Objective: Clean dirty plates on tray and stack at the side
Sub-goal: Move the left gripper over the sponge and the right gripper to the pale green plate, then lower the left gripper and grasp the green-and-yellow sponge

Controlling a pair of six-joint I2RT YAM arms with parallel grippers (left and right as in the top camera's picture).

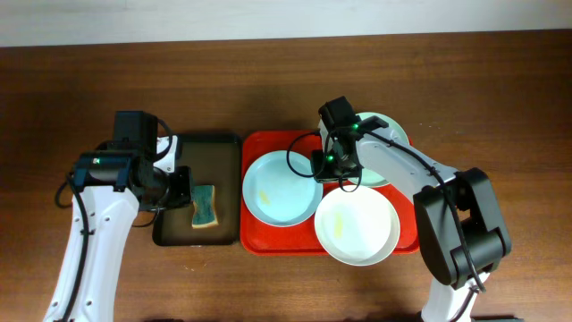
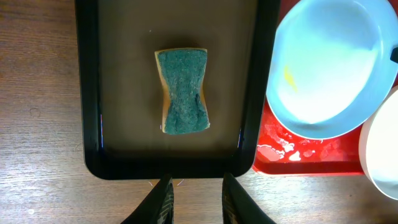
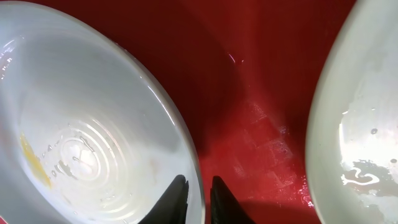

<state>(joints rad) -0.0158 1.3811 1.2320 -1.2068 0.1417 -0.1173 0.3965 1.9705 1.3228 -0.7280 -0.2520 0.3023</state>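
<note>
On the counter [image 1: 268,80] two trays lie side by side. The left tray [image 1: 210,152] holds a sponge [image 1: 206,207] near its middle. The right tray [image 1: 277,143] carries three plates: the left plate [image 1: 281,188], the back plate [image 1: 393,134] at rear right, and the front plate [image 1: 357,225] overhanging the near rim.

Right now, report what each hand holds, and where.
The left hand holds nothing; the right hand holds nothing yet, its parted fingers astride the pale blue plate's rim.

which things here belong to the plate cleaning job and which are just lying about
Job: pale blue plate, white plate, pale green plate, red tray, probably the sponge for wiping.
Lying about: black tray under the sponge, wooden table.
</note>
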